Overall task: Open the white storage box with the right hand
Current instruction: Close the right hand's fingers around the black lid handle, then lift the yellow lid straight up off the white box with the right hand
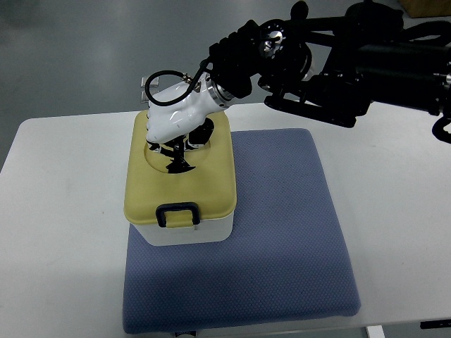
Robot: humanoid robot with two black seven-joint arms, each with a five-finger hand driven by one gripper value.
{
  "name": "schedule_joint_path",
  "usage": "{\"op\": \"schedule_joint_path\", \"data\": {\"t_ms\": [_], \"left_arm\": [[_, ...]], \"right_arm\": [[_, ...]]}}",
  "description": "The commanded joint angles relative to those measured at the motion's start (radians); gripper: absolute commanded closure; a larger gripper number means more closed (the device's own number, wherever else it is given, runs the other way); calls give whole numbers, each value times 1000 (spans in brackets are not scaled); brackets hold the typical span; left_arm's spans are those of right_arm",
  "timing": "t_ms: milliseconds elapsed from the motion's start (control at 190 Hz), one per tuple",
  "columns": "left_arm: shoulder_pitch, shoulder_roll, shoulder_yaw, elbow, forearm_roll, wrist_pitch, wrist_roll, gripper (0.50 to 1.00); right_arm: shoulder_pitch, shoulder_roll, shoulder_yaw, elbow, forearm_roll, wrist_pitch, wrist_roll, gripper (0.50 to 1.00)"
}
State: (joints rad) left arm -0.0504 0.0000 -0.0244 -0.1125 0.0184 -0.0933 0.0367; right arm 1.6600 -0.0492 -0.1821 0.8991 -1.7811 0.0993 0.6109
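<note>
Your right hand (176, 116) is over the far half of the white storage box (184, 231), arm coming in from the right edge. Fingers (176, 151) reach down into the recess in the yellow lid (208, 176), apparently at the handle there. You can't tell whether they're clenched on it or just resting; the white palm shell hides the contact.

Box sits on the left part of the blue mat (282, 232), mat on the white bench (63, 211). Lid looks fully seated. Black latch (177, 213) at the near edge looks flipped up, open.

Risks, my read:
- If that latch is engaged after all, pulling up lifts the whole box, not the lid.
- Box is light-looking, mat is soft: an off-axis pull could tip or drag it.
- Shallow finger hold could slip off the handle mid-lift.

Left hand not in shot.
</note>
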Motion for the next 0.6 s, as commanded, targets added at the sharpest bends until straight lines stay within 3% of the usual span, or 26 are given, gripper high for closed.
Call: {"op": "schedule_joint_path", "data": {"t_ms": [0, 248, 596], "left_arm": [[0, 0, 0, 1, 0, 1, 0, 500], [0, 0, 0, 1, 0, 1, 0, 500], [0, 0, 0, -1, 0, 0, 0, 500]], "right_arm": [[0, -1, 3, -14, 12, -39, 0, 1000], [7, -18, 19, -80, 60, -112, 0, 1000], [32, -69, 65, -166, 222, -98, 0, 1000]]}}
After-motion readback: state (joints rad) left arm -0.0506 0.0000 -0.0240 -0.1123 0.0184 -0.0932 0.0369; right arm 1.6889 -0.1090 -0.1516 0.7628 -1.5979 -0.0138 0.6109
